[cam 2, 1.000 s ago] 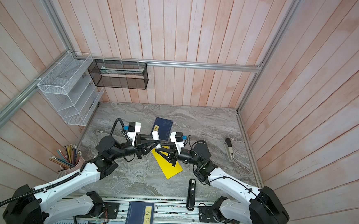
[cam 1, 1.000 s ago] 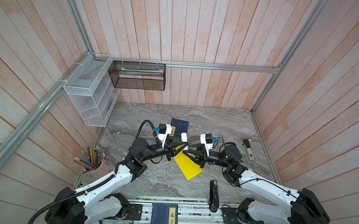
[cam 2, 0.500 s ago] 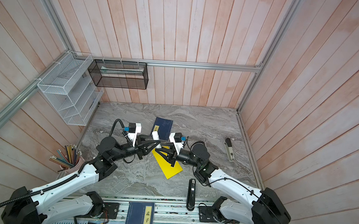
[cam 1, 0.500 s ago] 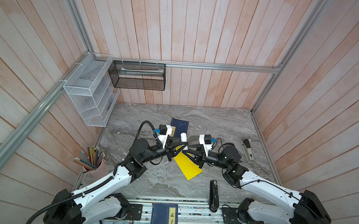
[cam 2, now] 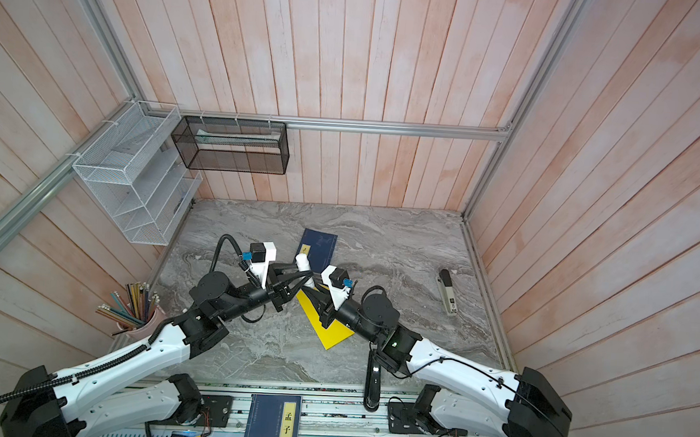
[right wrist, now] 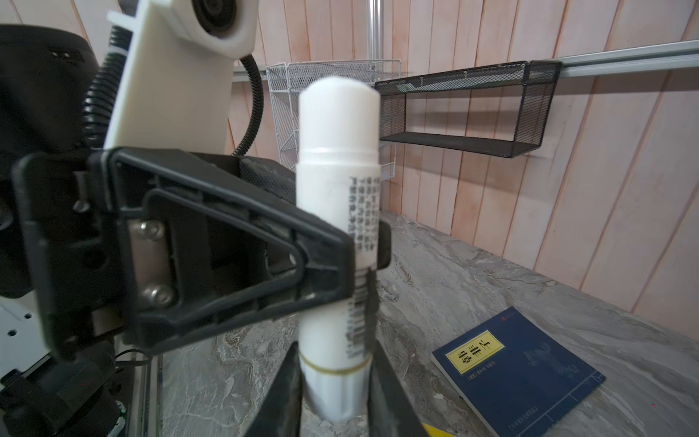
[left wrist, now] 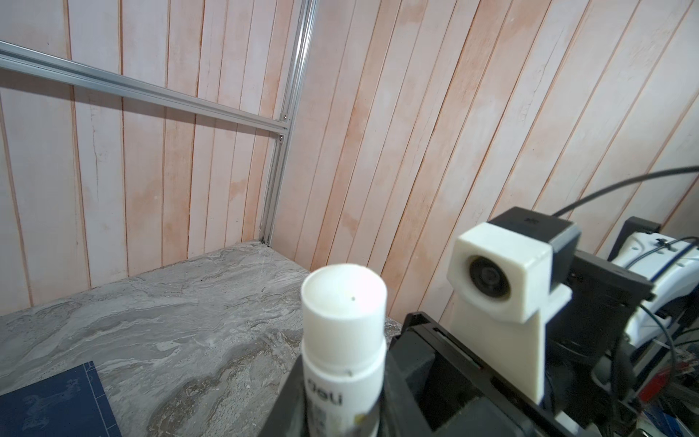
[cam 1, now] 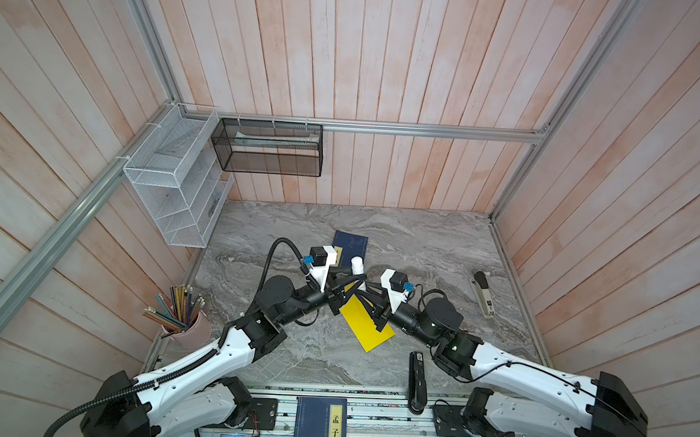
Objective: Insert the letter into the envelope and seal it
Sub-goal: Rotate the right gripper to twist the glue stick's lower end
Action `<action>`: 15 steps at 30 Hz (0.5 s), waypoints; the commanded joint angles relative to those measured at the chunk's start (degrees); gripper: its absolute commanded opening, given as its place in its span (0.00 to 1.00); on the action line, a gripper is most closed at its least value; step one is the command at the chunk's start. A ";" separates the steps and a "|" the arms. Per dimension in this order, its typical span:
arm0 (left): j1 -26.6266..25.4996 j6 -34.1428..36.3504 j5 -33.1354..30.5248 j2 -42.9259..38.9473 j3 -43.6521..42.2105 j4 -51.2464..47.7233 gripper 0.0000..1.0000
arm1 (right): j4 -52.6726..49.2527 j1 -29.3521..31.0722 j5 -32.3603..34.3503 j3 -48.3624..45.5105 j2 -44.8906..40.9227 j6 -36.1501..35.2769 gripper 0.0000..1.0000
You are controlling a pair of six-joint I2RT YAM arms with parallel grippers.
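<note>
A white glue stick (right wrist: 336,212) stands upright between both grippers, seen in both top views (cam 1: 357,265) (cam 2: 302,261). My left gripper (left wrist: 340,416) is shut on its middle, with one black finger (right wrist: 227,242) lying across the tube. My right gripper (right wrist: 333,386) is shut on its lower end. The capped top (left wrist: 344,295) points up. The yellow envelope (cam 1: 368,327) (cam 2: 327,326) lies flat on the marble table below the two grippers, partly covered by the right one. One envelope corner (right wrist: 435,431) shows in the right wrist view. The letter is out of view.
A dark blue book (cam 1: 350,246) (right wrist: 518,370) lies just behind the grippers. A stapler (cam 1: 483,292) sits at the right and a black tool (cam 1: 416,381) at the front. A pencil cup (cam 1: 192,326) stands front left. A white wire rack (cam 1: 175,184) and a black mesh shelf (cam 1: 267,148) hang on the walls.
The right arm has edged slightly to the left. Both grippers stay on the glue stick and the envelope has not moved.
</note>
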 commanded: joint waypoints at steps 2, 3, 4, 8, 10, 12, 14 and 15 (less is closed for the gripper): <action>0.19 2.33 -8.29 -1.21 0.07 0.18 0.00 | 1.46 4.21 13.61 2.04 0.25 -5.96 0.07; -0.03 2.40 -9.09 -1.34 -0.06 0.26 0.00 | 1.87 4.99 15.40 2.12 0.76 -6.33 0.08; -0.28 2.66 -9.86 -1.43 -0.14 0.35 0.00 | 2.14 5.76 16.88 2.33 1.26 -6.79 0.08; -1.04 3.28 -12.18 -1.42 -0.40 0.61 0.00 | 3.27 8.23 21.80 3.06 3.35 -7.76 0.08; -1.39 3.37 -13.08 -1.42 -0.76 1.21 0.00 | 3.10 9.79 25.34 4.07 4.83 -8.67 0.09; -1.49 3.39 -13.78 -1.47 -0.98 1.48 0.00 | 3.59 10.95 28.03 4.65 5.85 -9.23 0.11; -1.66 3.53 -14.78 -1.52 -1.11 1.63 0.00 | 3.82 11.71 30.25 5.08 6.61 -9.70 0.11; -1.88 3.70 -15.34 -1.67 -1.27 1.67 0.00 | 4.13 12.27 31.81 5.23 7.04 -10.08 0.11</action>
